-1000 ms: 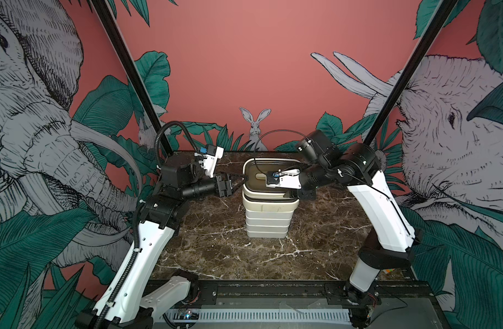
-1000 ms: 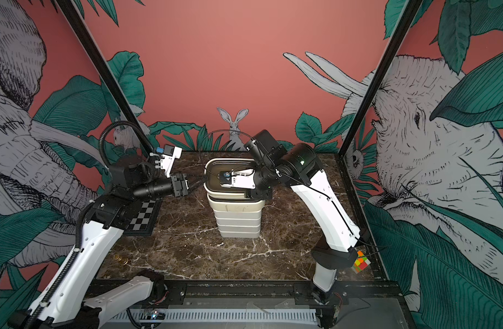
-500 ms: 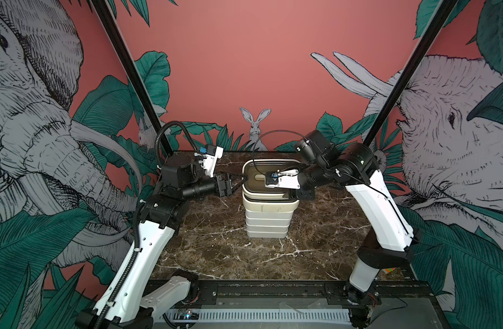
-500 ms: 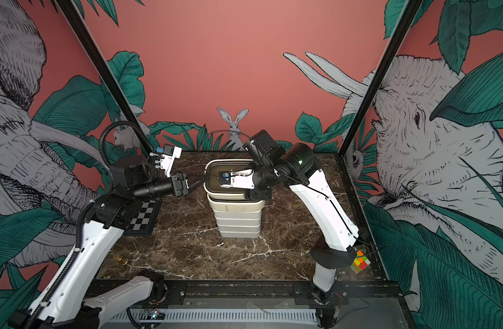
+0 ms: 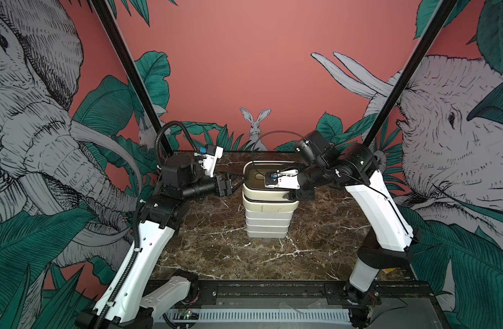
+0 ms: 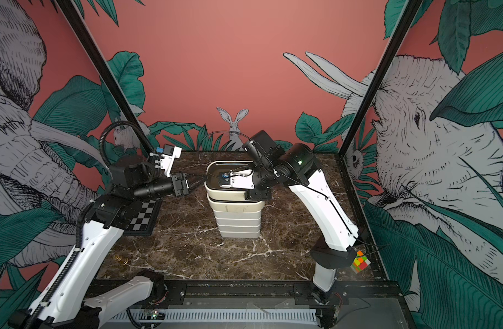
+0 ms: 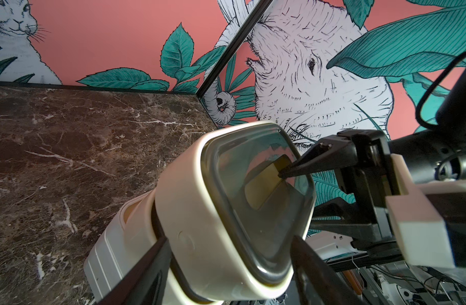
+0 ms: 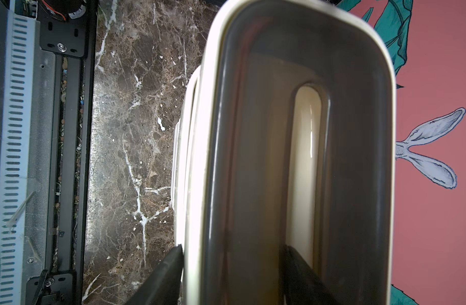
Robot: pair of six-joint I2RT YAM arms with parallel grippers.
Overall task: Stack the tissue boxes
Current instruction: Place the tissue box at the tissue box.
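Your tissue boxes (image 5: 266, 225) stand as one upright white stack in the middle of the table. The top box (image 6: 224, 194) has a grey lid (image 7: 255, 195) with a long rounded slot (image 8: 304, 169). It sits not quite flush on the box beneath.

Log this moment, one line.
white tissue-box stack: upright | grey-lidded top box: seated | left gripper: straddling its end | right gripper: finger in slot
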